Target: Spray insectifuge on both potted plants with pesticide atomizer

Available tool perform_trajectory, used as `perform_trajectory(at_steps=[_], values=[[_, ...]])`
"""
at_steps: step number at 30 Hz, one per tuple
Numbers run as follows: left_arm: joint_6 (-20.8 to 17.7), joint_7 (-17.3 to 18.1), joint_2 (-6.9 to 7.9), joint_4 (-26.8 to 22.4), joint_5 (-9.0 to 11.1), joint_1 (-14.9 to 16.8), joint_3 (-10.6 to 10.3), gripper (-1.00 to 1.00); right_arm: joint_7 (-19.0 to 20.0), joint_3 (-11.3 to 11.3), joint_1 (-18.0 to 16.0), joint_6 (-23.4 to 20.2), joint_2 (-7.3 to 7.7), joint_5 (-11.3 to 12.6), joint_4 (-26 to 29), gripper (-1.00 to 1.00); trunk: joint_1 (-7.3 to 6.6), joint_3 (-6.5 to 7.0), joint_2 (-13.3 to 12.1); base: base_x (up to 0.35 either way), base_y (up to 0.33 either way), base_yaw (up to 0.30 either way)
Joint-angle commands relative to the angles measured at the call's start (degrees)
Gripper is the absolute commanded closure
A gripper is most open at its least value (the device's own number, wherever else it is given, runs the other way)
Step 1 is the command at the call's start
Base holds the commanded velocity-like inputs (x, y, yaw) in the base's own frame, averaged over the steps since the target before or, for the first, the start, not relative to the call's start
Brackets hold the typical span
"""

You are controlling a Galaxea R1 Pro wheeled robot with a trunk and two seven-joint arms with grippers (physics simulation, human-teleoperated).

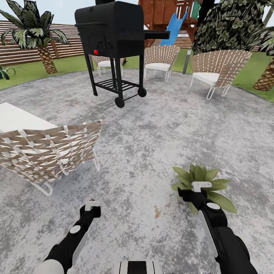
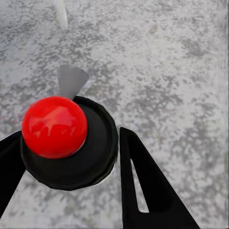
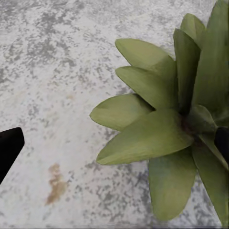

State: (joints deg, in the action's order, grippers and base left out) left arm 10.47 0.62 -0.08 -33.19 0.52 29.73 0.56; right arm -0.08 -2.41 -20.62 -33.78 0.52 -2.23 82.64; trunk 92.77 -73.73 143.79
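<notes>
The left claw (image 1: 91, 208) is seen clamped on the spray bottle (image 2: 67, 143): in the left wrist view its two black fingers (image 2: 143, 181) sit tight against either side of the bottle's round black top. A glossy red ball is carried on that top, and a small grey spout juts out beside it. The rest of the bottle is hidden beneath.

The right claw (image 1: 198, 189) is held with its fingers wide apart and nothing is gripped. Directly beneath it a potted plant (image 1: 203, 179) is found, its pointed green leaves (image 3: 162, 129) spread over the stone; its pot cannot be made out.

In the head view the left claw lies at 7 o'clock and the right claw and plant at 4 o'clock. A small brown stain (image 1: 156, 211) is seen on the grey mottled patio (image 1: 160, 129) between the two claws.

Farther out, a wicker chair (image 1: 49, 152) stands at 9 o'clock, a black grill (image 1: 114, 34) at 12 o'clock, and two more wicker chairs (image 1: 217, 68) at 1 o'clock. A slatted fence (image 1: 15, 49) and a palm (image 1: 38, 34) are seen at 10 o'clock.
</notes>
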Motion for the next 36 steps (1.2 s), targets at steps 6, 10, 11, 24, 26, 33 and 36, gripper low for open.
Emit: perform_trajectory(at_steps=[6, 10, 11, 24, 26, 33, 36], values=[[0.2, 0.1, -0.01, 0.0, 0.0, 0.0, 0.1, 1.0, 0.0, 0.0, 0.0, -0.3, 0.01, -0.2, 0.1, -1.0, -0.01, -0.04, 0.0, 0.0, 0.0, -0.3], [0.2, 0.1, -0.01, 0.0, 0.0, 0.0, 0.1, 1.0, 0.0, 0.0, 0.0, -0.3, 0.01, -0.2, 0.1, -1.0, -0.01, -0.04, 0.0, 0.0, 0.0, -0.3], [0.2, 0.1, -0.01, 0.0, 0.0, 0.0, 0.1, 1.0, 0.0, 0.0, 0.0, -0.3, 0.01, -0.2, 0.1, -1.0, -0.01, -0.04, 0.0, 0.0, 0.0, -0.3], [0.2, 0.1, -0.01, 0.1, 0.0, 0.0, 0.1, 1.0, 0.0, 0.1, 0.0, -0.3, 0.01, -0.2, 0.0, -1.0, -0.01, -0.04, 0.0, 0.116, 0.114, -0.251], [0.2, 0.1, -0.01, 0.1, 0.0, 0.0, 0.0, 1.0, 0.0, 0.1, 0.0, -0.3, 0.01, -0.2, 0.1, -1.0, -0.01, -0.04, 0.0, 0.222, 0.213, -0.026], [0.2, 0.1, -0.01, 0.1, 0.0, 0.0, 0.1, 1.0, 0.0, 0.0, 0.0, -0.3, -0.09, -0.2, 0.1, -1.0, -0.01, -0.04, 0.0, 0.06, 0.054, -0.157], [0.2, 0.1, -0.01, 0.1, 0.0, 0.0, 0.1, 1.0, 0.0, 0.0, 0.0, -0.3, -0.1, -0.2, 0.1, -1.0, -0.01, -0.04, 0.0, 0.004, 0.004, -0.258]])
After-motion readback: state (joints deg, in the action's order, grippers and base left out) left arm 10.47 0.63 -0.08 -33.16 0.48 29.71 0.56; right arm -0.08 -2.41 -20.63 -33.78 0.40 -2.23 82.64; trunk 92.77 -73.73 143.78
